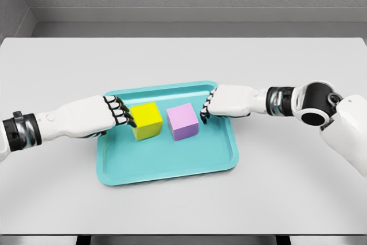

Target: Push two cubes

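- A teal tray (172, 167) lies in the middle of the frame on a pale grey table (57, 199). The tray is a shallow rectangle with rounded corners and a low raised rim, and its surface looks smooth and slightly shiny, like plastic.
- A yellow cube (146, 120) stands on the tray floor, left of the centre. Its faces are flat and matte, its edges are sharp, and it is turned a little, so a top face and two side faces show.
- A lilac cube (183, 121) stands just beside it on the right, with a narrow gap between the two. It has the same plain, matte look.
- The left hand (97, 115) comes in from the left edge of the frame, over the left rim of the tray. Its shell is white and glossy, with dark joints. The fingers (121, 113) are curled together and their dark tips are touching the left face of the yellow cube; the hand grasps nothing.
- The right hand (232, 101) comes in from the right, over the upper right corner of the tray. Its fingers are also bent down and closed, with nothing inside them. The tips are near the right face of the lilac cube; I cannot tell if they touch it.
- Behind the table, at the top of the frame, there is a grey wall with a rough texture.
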Motion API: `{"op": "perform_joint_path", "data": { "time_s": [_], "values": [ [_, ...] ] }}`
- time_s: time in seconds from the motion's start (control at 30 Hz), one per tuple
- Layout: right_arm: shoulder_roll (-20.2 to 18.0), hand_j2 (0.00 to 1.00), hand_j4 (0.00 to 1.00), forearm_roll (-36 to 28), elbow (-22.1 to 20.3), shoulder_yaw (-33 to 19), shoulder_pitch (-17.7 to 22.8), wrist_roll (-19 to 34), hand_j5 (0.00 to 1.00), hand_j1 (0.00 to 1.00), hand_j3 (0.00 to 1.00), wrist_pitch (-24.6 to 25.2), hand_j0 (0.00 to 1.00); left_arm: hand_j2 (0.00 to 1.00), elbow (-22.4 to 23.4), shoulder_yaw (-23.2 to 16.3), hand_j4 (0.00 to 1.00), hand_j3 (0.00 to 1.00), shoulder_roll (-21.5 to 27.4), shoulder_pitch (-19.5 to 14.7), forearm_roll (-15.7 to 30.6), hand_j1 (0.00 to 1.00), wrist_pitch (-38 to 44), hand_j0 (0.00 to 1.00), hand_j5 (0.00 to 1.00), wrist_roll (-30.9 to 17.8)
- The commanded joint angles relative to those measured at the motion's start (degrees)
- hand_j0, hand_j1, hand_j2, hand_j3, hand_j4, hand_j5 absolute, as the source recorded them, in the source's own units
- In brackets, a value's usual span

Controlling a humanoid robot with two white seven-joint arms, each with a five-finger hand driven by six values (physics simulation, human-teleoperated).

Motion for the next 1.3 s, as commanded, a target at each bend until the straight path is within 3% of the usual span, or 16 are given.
{"op": "perform_joint_path", "data": {
  "time_s": [0.0,1.0,1.2,1.27],
  "values": [
    [0.12,0.55,0.55,-0.19,-0.59,-0.01,0.0,-0.02,0.55,0.55,0.55,0.15,0.55,0.79,0.0,0.01,0.79,0.79,-0.06,0.0,0.31,0.79,0.11,0.79,0.79,0.02],
    [3.73,0.55,0.55,0.34,1.16,1.66,-1.05,-0.02,0.55,0.55,0.55,0.15,0.55,0.8,1.75,0.89,0.8,0.8,4.16,-0.88,0.83,0.8,0.11,0.8,0.8,0.02],
    [0.3,0.55,0.55,-0.28,0.29,1.13,-0.97,-0.02,0.55,0.55,0.55,0.15,0.55,0.8,1.75,0.98,0.8,0.8,4.16,-1.23,0.83,0.8,0.11,0.8,0.8,0.02],
    [-3.22,0.55,0.55,-0.54,-5.69,0.78,-0.62,-0.02,0.55,0.55,0.55,0.15,0.55,0.8,1.84,0.98,0.8,0.8,4.42,-1.32,0.83,0.8,0.11,0.8,0.8,0.02]
  ]
}}
